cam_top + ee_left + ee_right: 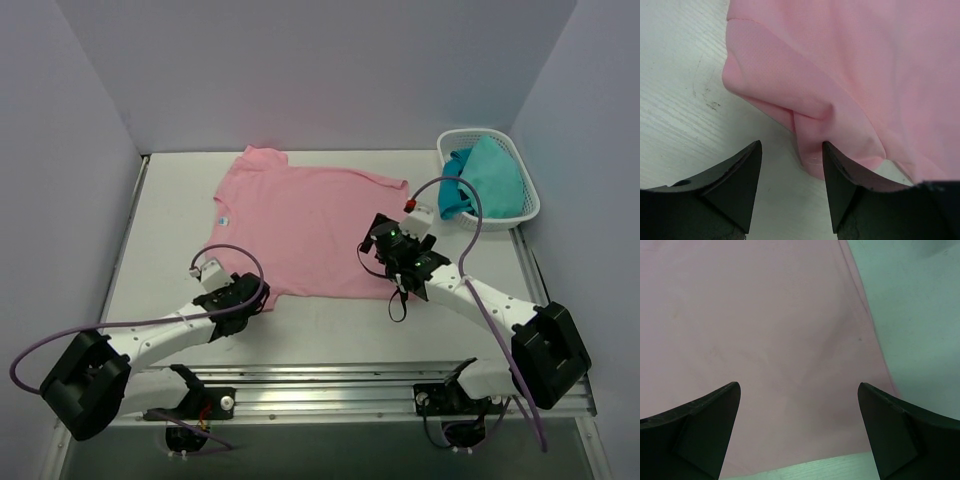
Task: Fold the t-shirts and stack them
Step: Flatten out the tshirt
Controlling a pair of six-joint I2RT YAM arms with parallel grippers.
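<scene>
A light pink t-shirt (pixel 305 225) lies spread flat in the middle of the table, with its small pale blue neck label (pixel 224 215) at the left. My left gripper (pixel 262 299) is open at the shirt's near-left corner. In the left wrist view a folded-under sleeve (pixel 790 95) lies just ahead of the open left gripper (pixel 792 150), its edge touching the right fingertip (pixel 832 155). My right gripper (pixel 378 243) is open over the shirt's near-right part. In the right wrist view the right gripper (pixel 799 390) stands wide open above flat pink cloth (pixel 765 330) near its corner.
A white lattice basket (pixel 529 207) stands at the back right and holds teal cloth (pixel 490 172). Bare table (pixel 920 315) shows right of the shirt's edge and in front of it (pixel 685 100). Walls close in the table at left, back and right.
</scene>
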